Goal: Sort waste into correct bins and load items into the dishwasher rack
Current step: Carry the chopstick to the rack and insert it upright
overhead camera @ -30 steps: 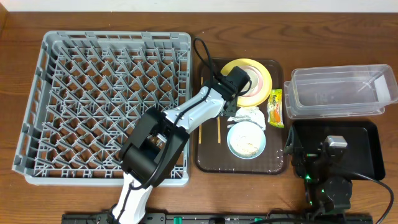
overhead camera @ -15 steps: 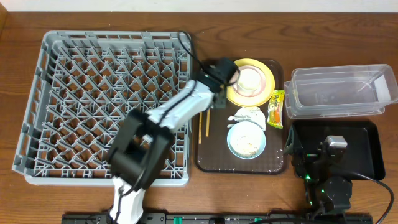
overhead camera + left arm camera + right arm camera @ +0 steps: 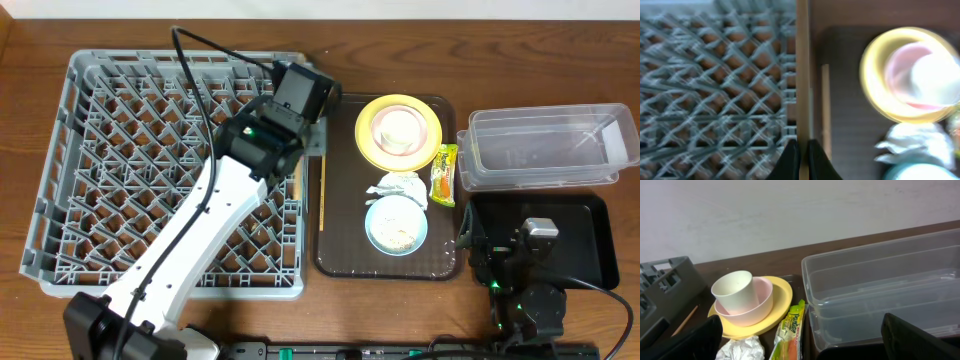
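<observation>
At the right edge of the rack (image 3: 150, 170) the left tool (image 3: 802, 148) pinches one chopstick (image 3: 802, 75). The brown tray (image 3: 345, 255) holds the other chopstick (image 3: 322, 200), a yellow plate (image 3: 363, 140) carrying a pink bowl (image 3: 757, 307) with a cream cup (image 3: 732, 292) inside, a napkin (image 3: 402, 186) and a blue bowl (image 3: 370, 222) of rice scraps (image 3: 396, 232). A wrapper (image 3: 443, 172) lies beside the clear tub (image 3: 545, 112). Over the black tub (image 3: 585, 260) the right tool (image 3: 801, 330) gapes, holding nothing.

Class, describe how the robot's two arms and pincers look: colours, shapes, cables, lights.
The left arm has long white links, black joint housings, a green light and a looping black cable; the left pincer has two slim dark fingers. The right arm is black with a grey block on top, green lights and a black cable; the right pincer has broad black fingers.
</observation>
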`<state>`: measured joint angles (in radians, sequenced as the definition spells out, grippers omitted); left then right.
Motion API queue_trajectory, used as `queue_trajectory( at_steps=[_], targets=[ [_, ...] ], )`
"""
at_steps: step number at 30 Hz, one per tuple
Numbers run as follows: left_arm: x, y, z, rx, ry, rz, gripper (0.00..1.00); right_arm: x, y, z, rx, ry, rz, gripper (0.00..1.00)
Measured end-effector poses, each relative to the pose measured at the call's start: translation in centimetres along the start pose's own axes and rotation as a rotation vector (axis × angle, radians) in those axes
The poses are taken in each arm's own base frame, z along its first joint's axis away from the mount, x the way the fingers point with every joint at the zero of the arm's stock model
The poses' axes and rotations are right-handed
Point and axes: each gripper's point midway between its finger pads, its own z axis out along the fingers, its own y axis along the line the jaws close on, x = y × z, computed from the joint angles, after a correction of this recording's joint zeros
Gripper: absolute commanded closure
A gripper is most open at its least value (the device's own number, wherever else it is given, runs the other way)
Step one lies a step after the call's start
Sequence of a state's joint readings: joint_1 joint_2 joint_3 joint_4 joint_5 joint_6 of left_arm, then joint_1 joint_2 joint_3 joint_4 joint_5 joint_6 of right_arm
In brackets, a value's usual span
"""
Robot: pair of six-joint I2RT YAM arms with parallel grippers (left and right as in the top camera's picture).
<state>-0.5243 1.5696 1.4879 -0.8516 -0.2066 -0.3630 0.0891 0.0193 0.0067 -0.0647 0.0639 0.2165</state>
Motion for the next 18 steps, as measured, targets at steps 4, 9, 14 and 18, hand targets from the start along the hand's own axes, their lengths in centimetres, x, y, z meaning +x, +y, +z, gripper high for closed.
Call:
queue_trajectory(
  at_steps=[4,9,14,18],
  targets=[
    [0.8,1.5,1.6,-0.07,0.042,0.049,0.94,0.0,0.0,0.0,0.0,0.0,0.0,0.01],
    [2.6,2.1,3.8,-0.113,0.11,0.092,0.94,0.0,0.0,0.0,0.0,0.0,0.0,0.01],
    [3.4,2.3,5.6,-0.14,0.153,0.09,0.94,0.0,0.0,0.0,0.0,0.0,0.0,0.01],
    [4.3,2.3,7.2,-0.16,0.192,0.068,0.94,0.0,0.0,0.0,0.0,0.0,0.0,0.01]
  ],
)
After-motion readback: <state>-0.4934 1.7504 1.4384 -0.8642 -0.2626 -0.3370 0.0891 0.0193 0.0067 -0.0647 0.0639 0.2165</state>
